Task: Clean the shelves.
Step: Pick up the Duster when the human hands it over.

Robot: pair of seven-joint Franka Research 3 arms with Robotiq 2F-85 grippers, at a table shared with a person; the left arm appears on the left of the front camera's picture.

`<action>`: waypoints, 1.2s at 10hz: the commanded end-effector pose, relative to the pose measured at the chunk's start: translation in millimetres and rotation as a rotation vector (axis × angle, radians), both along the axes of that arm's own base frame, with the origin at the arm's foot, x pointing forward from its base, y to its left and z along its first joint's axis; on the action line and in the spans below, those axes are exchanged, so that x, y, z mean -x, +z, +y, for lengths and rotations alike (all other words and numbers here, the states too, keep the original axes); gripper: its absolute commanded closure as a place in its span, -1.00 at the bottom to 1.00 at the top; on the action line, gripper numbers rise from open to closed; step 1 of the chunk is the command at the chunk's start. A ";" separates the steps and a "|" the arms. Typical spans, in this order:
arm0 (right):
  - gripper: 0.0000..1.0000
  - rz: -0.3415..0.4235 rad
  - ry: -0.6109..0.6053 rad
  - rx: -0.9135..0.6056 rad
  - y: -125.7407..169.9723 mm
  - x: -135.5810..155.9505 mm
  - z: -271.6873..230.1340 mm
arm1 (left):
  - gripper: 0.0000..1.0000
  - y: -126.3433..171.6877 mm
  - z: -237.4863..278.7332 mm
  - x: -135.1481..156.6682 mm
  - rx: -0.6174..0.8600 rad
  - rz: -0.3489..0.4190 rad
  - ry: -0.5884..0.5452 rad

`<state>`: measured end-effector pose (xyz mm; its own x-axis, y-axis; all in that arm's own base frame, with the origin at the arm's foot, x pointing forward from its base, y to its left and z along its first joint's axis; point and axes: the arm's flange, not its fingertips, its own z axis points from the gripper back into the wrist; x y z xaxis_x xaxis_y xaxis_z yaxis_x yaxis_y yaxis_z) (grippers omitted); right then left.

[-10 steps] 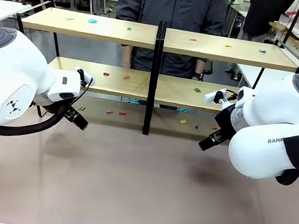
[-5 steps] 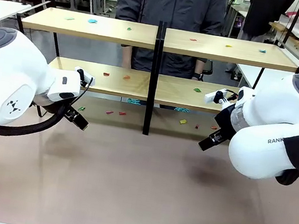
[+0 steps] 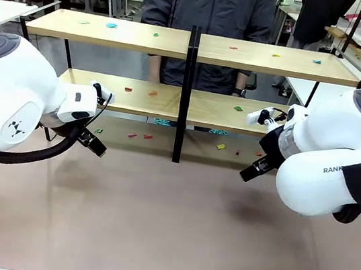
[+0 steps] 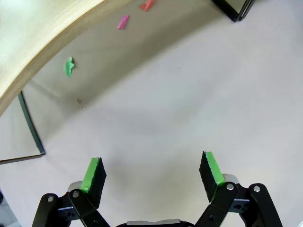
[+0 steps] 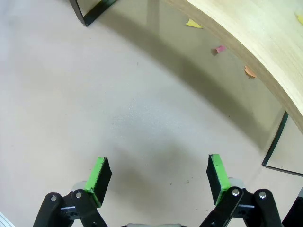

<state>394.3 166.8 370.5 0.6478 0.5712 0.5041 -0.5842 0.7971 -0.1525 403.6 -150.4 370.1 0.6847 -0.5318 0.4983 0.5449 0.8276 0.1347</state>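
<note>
While the shelves (image 3: 114,33) stand just ahead of the left gripper (image 4: 151,163) and right gripper (image 5: 158,163), lower board edge beyond their fingertips, bare table (image 3: 166,228) lies open beneath. Both are spread wide, holding and touching nothing.

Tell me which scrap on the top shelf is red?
The red scrap, on the top board of the shelves, just right of the black upright. The other scraps up there are green, blue or yellow.
</note>
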 end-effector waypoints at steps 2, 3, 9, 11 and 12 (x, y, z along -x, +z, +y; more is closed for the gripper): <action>-1.00 0.000 0.000 -0.001 0.0 0.0 -0.1 | -1.00 0.1 -0.3 0.1 0.000 0.000 -0.001; -1.00 0.000 0.000 -0.001 0.0 0.0 -0.1 | -1.00 0.1 -0.3 0.1 0.000 0.000 -0.001; -1.00 0.005 0.046 -0.068 159.5 58.1 -70.6 | -1.00 149.8 66.8 98.0 -0.025 -0.198 -0.195; -1.00 -0.079 0.056 -0.128 215.1 97.5 -110.1 | -1.00 197.5 110.7 159.7 0.026 -0.345 -0.265; -1.00 -0.181 0.015 -0.144 231.0 121.5 -126.9 | -1.00 208.2 130.4 185.4 0.091 -0.405 -0.277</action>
